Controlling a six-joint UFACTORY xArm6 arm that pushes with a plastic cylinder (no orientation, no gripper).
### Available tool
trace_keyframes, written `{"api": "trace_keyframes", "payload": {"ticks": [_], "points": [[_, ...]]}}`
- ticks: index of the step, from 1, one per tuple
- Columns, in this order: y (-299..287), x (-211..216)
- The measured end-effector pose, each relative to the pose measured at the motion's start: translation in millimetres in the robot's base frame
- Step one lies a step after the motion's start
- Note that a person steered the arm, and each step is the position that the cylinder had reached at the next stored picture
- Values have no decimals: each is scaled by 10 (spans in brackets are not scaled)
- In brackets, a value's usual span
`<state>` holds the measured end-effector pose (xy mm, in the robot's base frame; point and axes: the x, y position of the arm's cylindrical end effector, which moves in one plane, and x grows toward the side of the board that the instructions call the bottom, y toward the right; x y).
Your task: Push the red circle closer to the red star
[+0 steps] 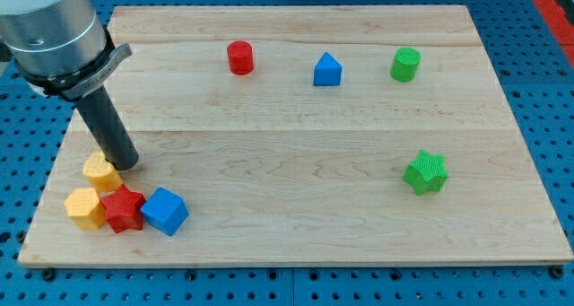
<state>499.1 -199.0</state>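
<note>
The red circle (240, 57) stands near the view's top, left of centre. The red star (122, 209) lies at the view's bottom left, touching a yellow block (85, 208) on its left and a blue cube (164, 211) on its right. Another yellow block (101, 172) sits just above the star. My tip (126, 163) rests on the board right beside that upper yellow block, at its upper right, far from the red circle.
A blue block with a pointed top (327, 71) and a green cylinder (405, 65) stand along the view's top. A green star (425, 172) lies at the right. The wooden board (296, 153) sits on a blue perforated table.
</note>
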Motion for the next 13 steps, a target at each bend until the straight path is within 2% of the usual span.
{"api": "trace_keyframes", "payload": {"ticks": [1, 4, 5, 7, 8, 9, 10, 11, 13], "points": [[0, 118], [-54, -441], [149, -889], [531, -2076], [1088, -2265], [1575, -2069], [1493, -1484], [1374, -1184], [1797, -1810]]}}
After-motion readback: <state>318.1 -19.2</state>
